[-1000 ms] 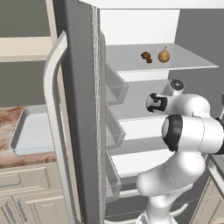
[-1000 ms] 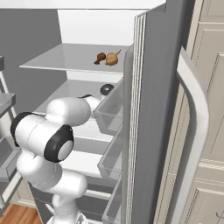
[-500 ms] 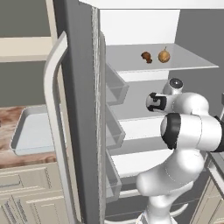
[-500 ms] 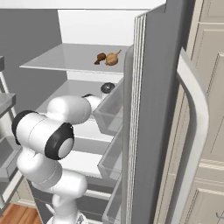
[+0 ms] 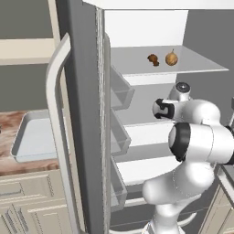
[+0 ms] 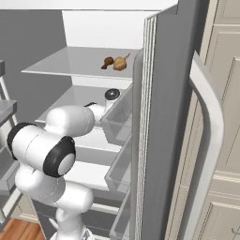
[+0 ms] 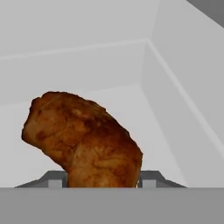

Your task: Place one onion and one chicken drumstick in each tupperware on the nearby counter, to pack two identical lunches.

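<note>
now that the jaws have closed in from wide, the gripper (image 7: 103, 183) pinches a chicken drumstick (image 7: 83, 139) low in the hand view, on a fridge shelf (image 7: 144, 105); the pale tupperware (image 5: 34, 139) waits mid-left, so lifting out seems next.

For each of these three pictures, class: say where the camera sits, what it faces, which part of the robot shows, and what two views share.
Left base view: behind the arm's left, facing the open fridge; white arm at lower right, grey-white tupperware on the counter.
Right base view: behind its right, same fridge; arm at lower left.
Hand view: on the hand, facing a chicken drumstick between the gripper fingertips.
Shared: both base views show the upper shelf's onion and second drumstick.
</note>
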{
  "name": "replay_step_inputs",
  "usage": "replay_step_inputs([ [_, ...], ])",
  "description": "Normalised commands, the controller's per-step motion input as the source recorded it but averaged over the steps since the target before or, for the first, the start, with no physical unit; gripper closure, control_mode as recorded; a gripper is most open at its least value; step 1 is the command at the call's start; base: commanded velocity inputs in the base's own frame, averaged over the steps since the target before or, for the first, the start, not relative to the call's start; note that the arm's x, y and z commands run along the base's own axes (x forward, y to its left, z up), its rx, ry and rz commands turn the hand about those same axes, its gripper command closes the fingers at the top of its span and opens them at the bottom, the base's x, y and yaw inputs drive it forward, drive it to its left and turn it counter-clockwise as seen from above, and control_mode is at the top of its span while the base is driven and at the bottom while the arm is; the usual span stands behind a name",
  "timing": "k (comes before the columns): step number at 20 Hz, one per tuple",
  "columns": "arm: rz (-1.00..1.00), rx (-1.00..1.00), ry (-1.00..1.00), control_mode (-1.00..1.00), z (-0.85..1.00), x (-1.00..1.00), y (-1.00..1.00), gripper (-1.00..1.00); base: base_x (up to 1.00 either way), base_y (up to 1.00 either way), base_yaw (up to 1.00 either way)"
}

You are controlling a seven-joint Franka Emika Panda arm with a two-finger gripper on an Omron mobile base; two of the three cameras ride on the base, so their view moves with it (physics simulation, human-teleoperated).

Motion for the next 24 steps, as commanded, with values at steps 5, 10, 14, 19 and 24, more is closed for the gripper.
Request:
replay_step_inputs([
  [5,0.06,0.00,-0.11,-1.00,-0.04,-1.00,0.05,1.00,0.00,0.00,0.00],
  [10,0.18,-0.06,-0.16,-1.00,0.40,-1.00,0.40,1.00,0.00,0.00,0.00],
  [14,0.21,-0.13,-0.12,-1.00,0.80,-1.00,0.47,1.00,0.00,0.00,0.00],
  [19,0.08,-0.13,0.03,-1.00,0.88,-1.00,0.22,1.00,0.00,0.00,0.00],
  [24,0.00,-0.13,0.12,-1.00,1.00,-1.00,0.07,1.00,0.00,0.00,0.00],
])
